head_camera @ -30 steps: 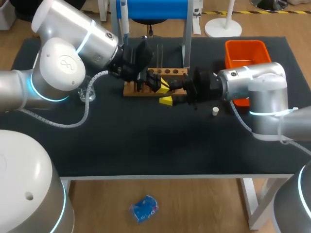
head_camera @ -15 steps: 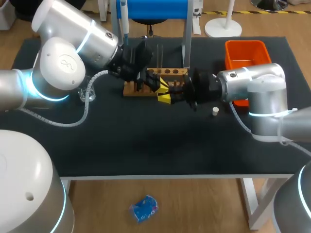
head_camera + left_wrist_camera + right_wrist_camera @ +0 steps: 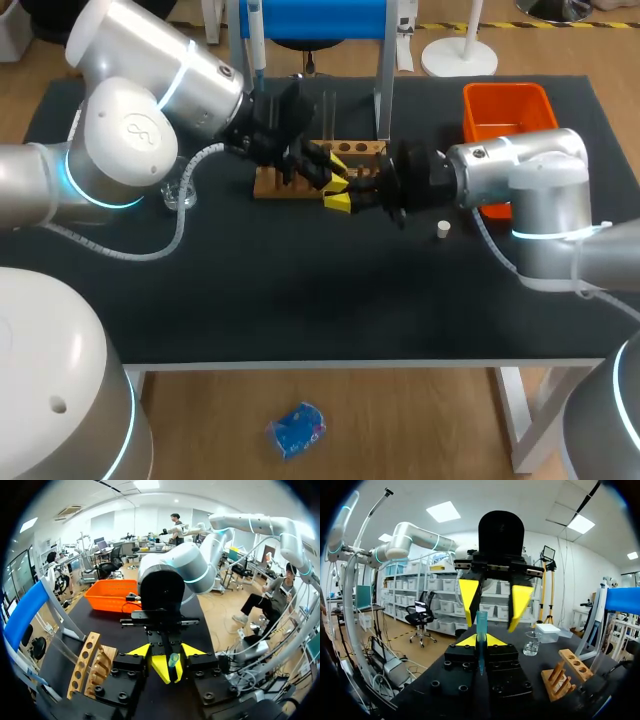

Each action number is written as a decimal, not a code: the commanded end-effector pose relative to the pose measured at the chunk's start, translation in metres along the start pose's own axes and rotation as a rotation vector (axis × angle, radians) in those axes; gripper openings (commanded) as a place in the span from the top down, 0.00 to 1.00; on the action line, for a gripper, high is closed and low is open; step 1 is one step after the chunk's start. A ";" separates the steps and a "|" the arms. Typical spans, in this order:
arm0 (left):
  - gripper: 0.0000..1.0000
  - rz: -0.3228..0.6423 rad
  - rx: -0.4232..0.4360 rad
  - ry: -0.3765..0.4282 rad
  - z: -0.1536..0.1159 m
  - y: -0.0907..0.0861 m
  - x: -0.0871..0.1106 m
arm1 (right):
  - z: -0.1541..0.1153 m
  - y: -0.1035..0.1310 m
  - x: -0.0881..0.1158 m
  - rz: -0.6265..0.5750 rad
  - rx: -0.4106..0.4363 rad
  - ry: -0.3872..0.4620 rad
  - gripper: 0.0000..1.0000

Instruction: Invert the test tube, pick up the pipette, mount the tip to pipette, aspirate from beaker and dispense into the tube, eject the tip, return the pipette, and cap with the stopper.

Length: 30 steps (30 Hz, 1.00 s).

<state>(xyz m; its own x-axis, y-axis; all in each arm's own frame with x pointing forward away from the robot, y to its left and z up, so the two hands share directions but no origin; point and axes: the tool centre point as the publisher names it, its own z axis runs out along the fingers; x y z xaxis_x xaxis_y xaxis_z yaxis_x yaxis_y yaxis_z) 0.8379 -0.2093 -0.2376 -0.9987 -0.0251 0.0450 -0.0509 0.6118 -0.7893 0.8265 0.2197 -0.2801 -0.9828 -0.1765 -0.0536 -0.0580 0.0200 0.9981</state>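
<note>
A teal test tube stands upright between the two yellow tips of my right gripper, which is shut on it. My left gripper faces it head-on, and its fingers stand open on either side of the tube's upper end without touching it. From the left wrist, my left gripper is partly open around the tube, facing my right gripper. In the head view the two grippers meet just in front of the wooden rack; the tube is hidden there.
A white stopper lies under my right arm. The orange bin is at the back right. A glass beaker sits left of the rack, and the pipette hangs on the blue stand behind.
My right gripper closed on the test tube first. Then my left gripper's fingers opened and let go of it. Neither arm has shifted much.
</note>
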 end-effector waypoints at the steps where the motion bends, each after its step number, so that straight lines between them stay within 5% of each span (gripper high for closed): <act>1: 0.00 -0.001 0.019 -0.044 -0.011 0.001 0.004 | -0.002 0.000 0.003 0.002 0.005 -0.001 1.00; 5: 0.00 0.002 0.036 -0.112 -0.025 -0.004 -0.003 | -0.008 -0.004 0.008 0.010 0.010 -0.006 1.00; 30: 0.00 0.002 0.036 -0.112 -0.025 -0.004 -0.003 | -0.080 -0.010 0.056 0.028 0.028 -0.073 1.00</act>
<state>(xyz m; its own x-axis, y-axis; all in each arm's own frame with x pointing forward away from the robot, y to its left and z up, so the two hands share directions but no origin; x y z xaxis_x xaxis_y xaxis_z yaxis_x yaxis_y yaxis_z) 0.8411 -0.1925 -0.2195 -0.9932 -0.1138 -0.0235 -0.0479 0.5854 -0.8093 0.7920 0.1438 -0.2924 -0.9938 -0.1075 -0.0277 -0.0332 0.0500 0.9982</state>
